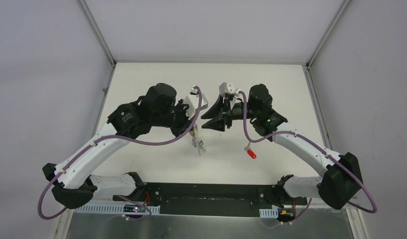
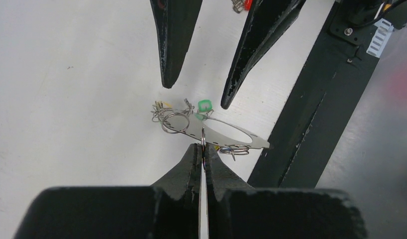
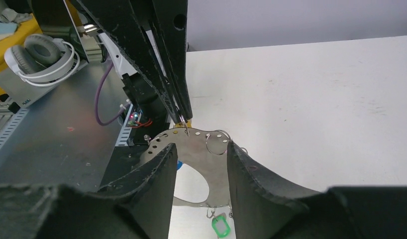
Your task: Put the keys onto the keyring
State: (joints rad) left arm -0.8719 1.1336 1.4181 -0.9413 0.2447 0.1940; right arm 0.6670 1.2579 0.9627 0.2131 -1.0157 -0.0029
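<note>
The left gripper [image 2: 203, 147] is pinched tight at the rim of the keyring [image 3: 215, 172], where a thin wire loop [image 3: 184, 130] passes through one of its small holes. Whether the pads grip the flat band itself or only that loop is hard to tell. The keyring hangs off these fingertips, above the table [image 3: 316, 99].

The right gripper [image 3: 200, 147] faces it with its fingers apart, both still short of the band. There is no contact yet.

Small split rings [image 2: 174, 122] sit along the band's rim. A green tag [image 3: 220, 226] hangs at the band's edge nearest the right gripper, and a yellow tag [image 2: 164, 105] shows beside the split rings.

Bare white tabletop spreads to the right gripper's right; to its left the table gives way to a black base plate [image 2: 311, 99], with headphones [image 3: 40, 55] beyond.

A red-headed key [image 1: 251, 153] lies on the table near the right gripper. The key blades are too small to read.
</note>
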